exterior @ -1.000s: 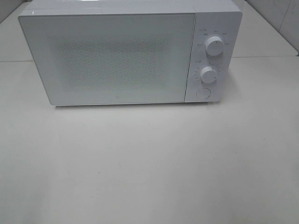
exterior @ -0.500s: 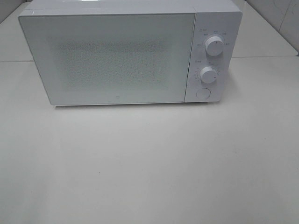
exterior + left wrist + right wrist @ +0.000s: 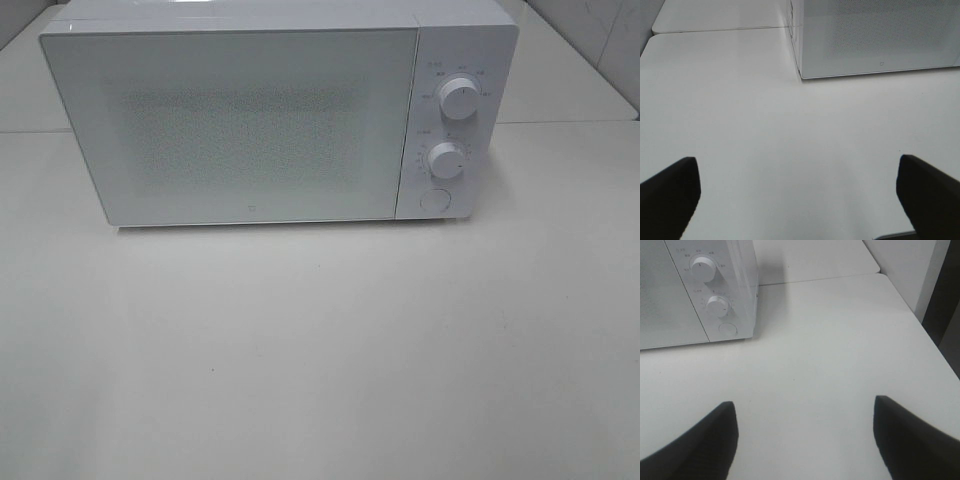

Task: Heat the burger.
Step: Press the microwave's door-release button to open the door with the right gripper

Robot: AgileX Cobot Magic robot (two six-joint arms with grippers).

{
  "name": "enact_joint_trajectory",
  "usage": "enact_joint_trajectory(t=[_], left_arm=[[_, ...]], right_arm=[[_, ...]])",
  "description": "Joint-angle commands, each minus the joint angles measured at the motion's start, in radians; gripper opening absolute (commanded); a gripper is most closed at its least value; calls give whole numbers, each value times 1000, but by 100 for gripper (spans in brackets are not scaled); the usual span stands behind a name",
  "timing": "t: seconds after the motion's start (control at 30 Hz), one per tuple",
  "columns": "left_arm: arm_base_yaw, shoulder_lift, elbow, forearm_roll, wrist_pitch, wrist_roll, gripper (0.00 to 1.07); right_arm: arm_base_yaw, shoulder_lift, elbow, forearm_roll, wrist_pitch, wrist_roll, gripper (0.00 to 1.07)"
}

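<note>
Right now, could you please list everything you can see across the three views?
microwave: one, white, door shut, at the back of the table.
knobs: two, white, one above the other on the microwave's right-hand panel.
button: one, white, round, below the knobs.
table: one, white, under the microwave.
burger: none visible in any view.
left gripper: one, black, open, above the table facing the microwave's left front corner.
right gripper: one, black, open, above the table near the panel.

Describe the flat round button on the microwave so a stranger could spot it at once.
On the table stands a white microwave, its control strip right of the door. At the strip's foot, below the upper knob and lower knob, sits the button: flat and plain, while both knobs stick out.
</note>
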Motion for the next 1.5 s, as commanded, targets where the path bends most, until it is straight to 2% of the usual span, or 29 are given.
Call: enact_joint_trajectory(t=[0.03, 0.2, 1.5], left_arm=[[2, -15, 2, -4, -1, -2, 102], [2, -5, 2, -3, -1, -2, 102], [2, -4, 2, -3, -1, -2, 102]], right_arm=[[0, -30, 13, 11, -12, -12, 75], [32, -30, 20, 22, -6, -33, 75], [32, -5, 0, -4, -45, -33, 72]])
